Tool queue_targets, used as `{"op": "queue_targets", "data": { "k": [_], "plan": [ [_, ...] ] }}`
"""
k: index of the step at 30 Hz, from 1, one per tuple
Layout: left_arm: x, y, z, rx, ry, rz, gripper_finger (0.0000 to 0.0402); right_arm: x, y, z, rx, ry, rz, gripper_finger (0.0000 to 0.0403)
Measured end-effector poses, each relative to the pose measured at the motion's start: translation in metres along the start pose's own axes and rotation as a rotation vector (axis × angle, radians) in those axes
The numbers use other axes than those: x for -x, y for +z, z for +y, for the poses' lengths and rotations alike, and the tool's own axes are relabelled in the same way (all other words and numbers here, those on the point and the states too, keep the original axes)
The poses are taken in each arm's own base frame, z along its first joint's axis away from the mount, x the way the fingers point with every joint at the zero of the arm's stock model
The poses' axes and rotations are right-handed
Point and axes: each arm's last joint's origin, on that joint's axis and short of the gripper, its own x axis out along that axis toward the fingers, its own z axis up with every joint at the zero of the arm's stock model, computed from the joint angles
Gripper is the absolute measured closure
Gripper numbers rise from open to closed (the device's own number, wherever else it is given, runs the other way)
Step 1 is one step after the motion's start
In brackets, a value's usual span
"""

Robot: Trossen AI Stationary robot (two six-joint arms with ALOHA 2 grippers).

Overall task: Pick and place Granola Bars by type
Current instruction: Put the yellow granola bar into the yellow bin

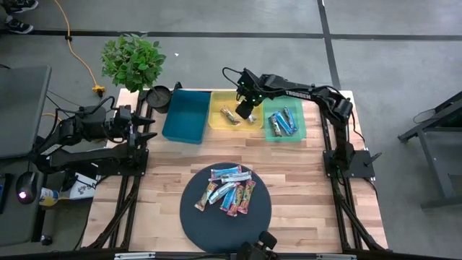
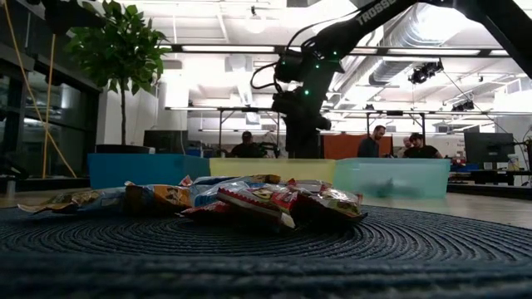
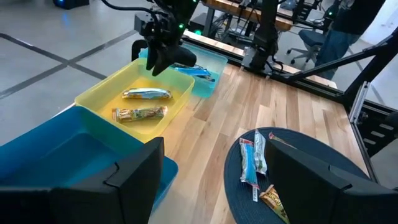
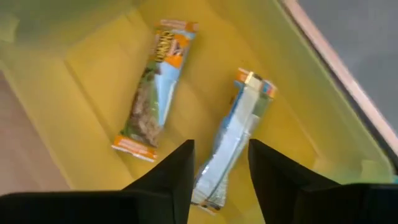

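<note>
My right gripper [image 1: 245, 110] hangs open over the yellow bin [image 1: 216, 108], pointing steeply down. Two granola bars lie flat on the bin's floor: an orange-ended one [image 4: 155, 90] and a pale blue one [image 4: 233, 140]. The pale one's near end lies below the gap between my fingers [image 4: 221, 165]. In the left wrist view this gripper [image 3: 163, 59] stands clear above both bars. Several more granola bars [image 1: 227, 191] lie heaped on the round dark mat [image 1: 195, 217]. Blue bars [image 1: 283, 123] rest in the green bin [image 1: 273, 133]. My left gripper [image 3: 211, 174] waits open at the table's left edge.
A blue bin [image 1: 186, 115] stands left of the yellow one, along the table's far edge. A potted plant [image 1: 132, 61] and a black pot [image 1: 159, 97] stand at the far left corner. Bare wood lies between the bins and the mat. People sit beyond the table.
</note>
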Motion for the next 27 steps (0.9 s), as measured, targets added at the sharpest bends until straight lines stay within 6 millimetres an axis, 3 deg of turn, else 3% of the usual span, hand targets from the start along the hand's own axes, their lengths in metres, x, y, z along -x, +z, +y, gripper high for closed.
{"op": "queue_targets", "data": {
  "k": [6,11,15,21,27],
  "plan": [
    [0.0,0.0,0.0,0.004,0.0,0.0,0.0129,0.003,0.007,0.009,0.017,0.214,-0.049,0.026],
    [0.0,0.0,0.0,0.004,0.0,0.0,0.0129,0.008,0.011,0.036,0.083,0.479,-0.094,0.0262],
    [0.0,0.0,0.0,0.004,-0.001,0.0,0.0129,0.019,0.009,0.072,0.168,0.631,-0.116,0.0261],
    [0.0,0.0,0.0,0.0,-0.003,0.0,0.0129,0.034,-0.006,0.127,0.284,0.703,-0.095,0.0262],
    [0.0,0.0,0.0,-0.002,-0.004,0.001,0.0129,0.046,-0.039,0.203,0.486,0.711,-0.091,0.0262]
  ]
}}
